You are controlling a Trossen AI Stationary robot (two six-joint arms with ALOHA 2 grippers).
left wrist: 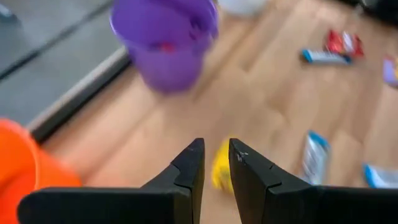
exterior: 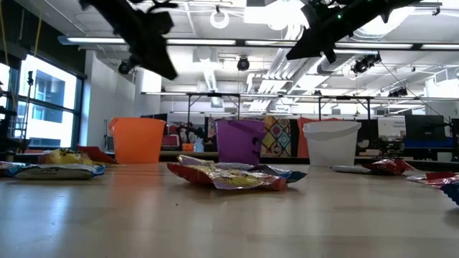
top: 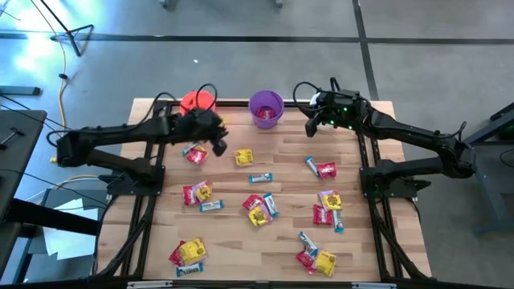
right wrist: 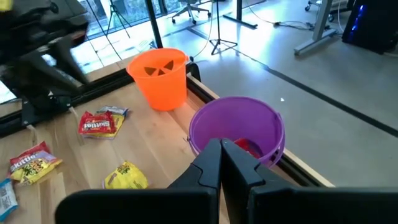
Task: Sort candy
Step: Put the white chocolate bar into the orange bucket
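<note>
Wrapped candies, red, yellow and blue-and-white, lie scattered flat on the wooden table. My left gripper hangs above the table just in front of the orange cup. Its fingers are a narrow gap apart and hold nothing. A yellow candy lies on the table beyond them. My right gripper hovers shut and empty to the right of the purple cup. A red candy lies inside that cup. The white cup stands right of the purple one.
The three cups stand in a row along the far edge. Candy clusters lie near the table's near left corner, the near right and the centre. Bare wood shows between them. Room furniture stands beyond the table.
</note>
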